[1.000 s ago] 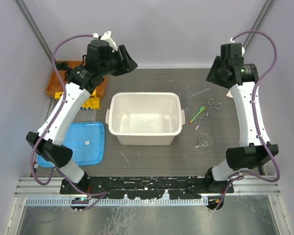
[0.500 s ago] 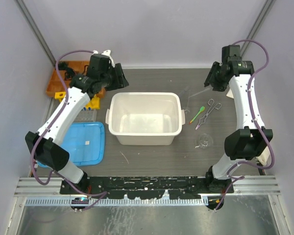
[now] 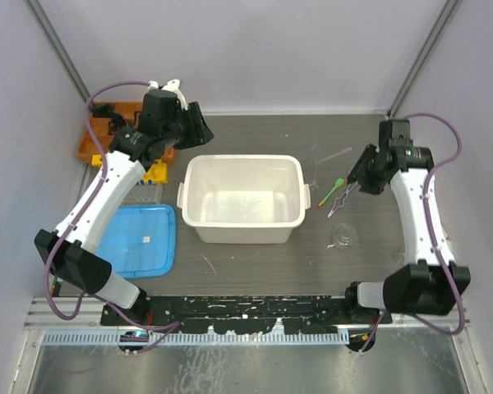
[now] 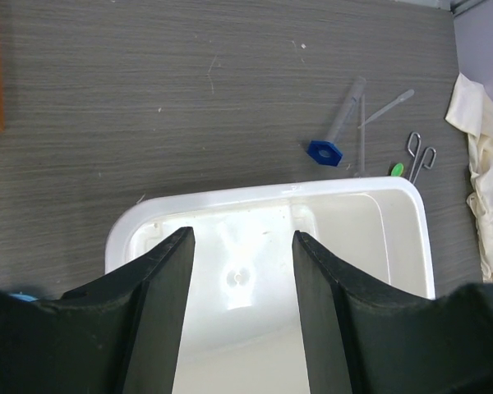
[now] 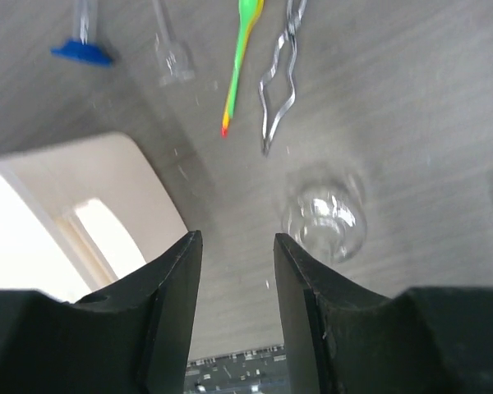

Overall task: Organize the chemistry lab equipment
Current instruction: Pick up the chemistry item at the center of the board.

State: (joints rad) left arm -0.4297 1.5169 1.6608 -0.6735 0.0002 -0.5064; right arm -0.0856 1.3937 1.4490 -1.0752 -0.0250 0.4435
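Two pincers stand wide apart, holding nothing. From the right pincer, the metal forceps lie near at twelve o'clock, with the green spoon at their nine o'clock and the glass flask at their six. The left pincer hangs over the white tub. I think picking up is just starting. Next, the right pincer should go lower and pinch the forceps.

Dark wood-grain table, pale, perhaps lilac walls

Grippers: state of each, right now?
Left gripper: open, empty, above the bin.
Right gripper: open, empty, near the flask.
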